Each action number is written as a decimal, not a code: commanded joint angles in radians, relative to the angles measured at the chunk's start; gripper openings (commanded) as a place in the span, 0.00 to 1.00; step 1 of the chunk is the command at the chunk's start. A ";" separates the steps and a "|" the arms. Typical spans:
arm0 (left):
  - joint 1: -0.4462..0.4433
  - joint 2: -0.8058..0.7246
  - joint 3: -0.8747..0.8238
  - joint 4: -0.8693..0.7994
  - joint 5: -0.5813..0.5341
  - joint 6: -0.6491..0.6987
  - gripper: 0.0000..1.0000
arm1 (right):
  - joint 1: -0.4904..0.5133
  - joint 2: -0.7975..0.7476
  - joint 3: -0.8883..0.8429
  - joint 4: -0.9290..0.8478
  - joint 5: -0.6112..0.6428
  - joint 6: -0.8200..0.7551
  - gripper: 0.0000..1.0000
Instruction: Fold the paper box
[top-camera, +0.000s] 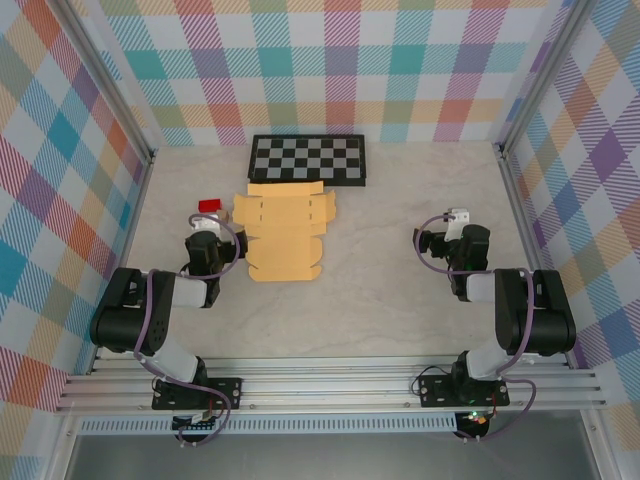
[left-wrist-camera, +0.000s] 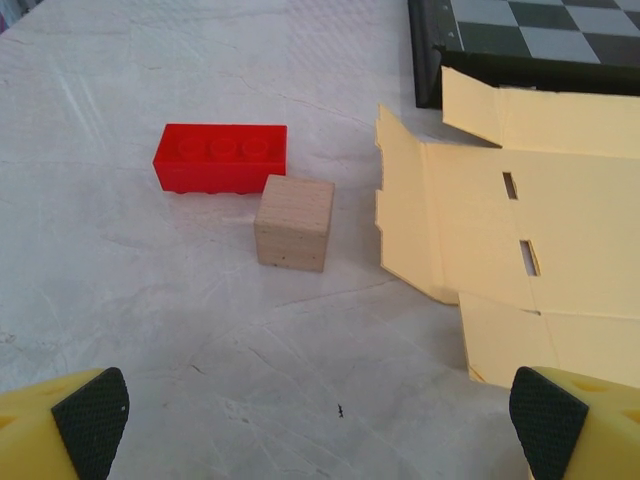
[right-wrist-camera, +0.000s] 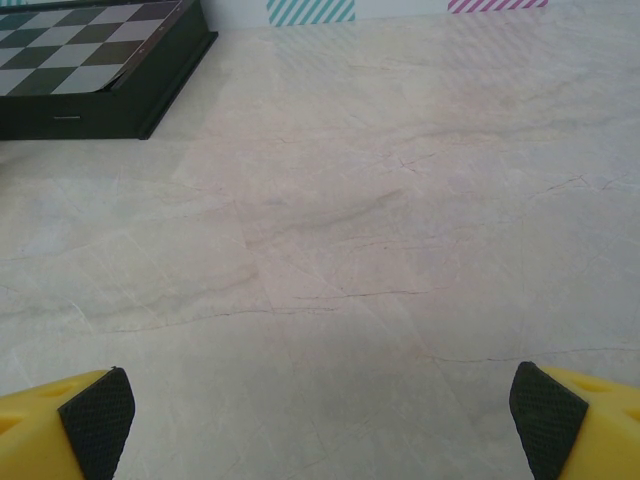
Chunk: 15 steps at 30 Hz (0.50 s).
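Tan cardboard, the paper box (top-camera: 287, 232) lies as a flat die-cut sheet on the marble-look table (top-camera: 380, 290), its far edge just beside the checkerboard (top-camera: 308, 160). The left gripper (left-wrist-camera: 320, 425) stands wide and empty just left of the sheet, facing a red toy brick (left-wrist-camera: 220, 157) and a wooden cube (left-wrist-camera: 294, 222). The right gripper (right-wrist-camera: 320, 425), equally wide and empty, sits well off to the sheet's right.

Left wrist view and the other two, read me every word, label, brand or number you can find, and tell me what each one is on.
No text can be read in any view.
paper box: plain tan card, no print.
checkerboard: only squares, no letters or numbers.
red brick: any mark on its studs is too blurred to read.
wooden cube: bare wood, no marking.
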 joint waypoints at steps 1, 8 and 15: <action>0.009 -0.067 0.051 -0.125 0.033 0.030 1.00 | 0.007 -0.021 -0.007 0.000 0.006 0.014 1.00; 0.001 -0.302 0.133 -0.440 -0.179 -0.095 1.00 | 0.012 -0.147 0.174 -0.427 0.149 0.082 1.00; 0.009 -0.512 0.326 -0.936 -0.159 -0.459 1.00 | 0.144 -0.223 0.470 -0.887 0.182 0.167 1.00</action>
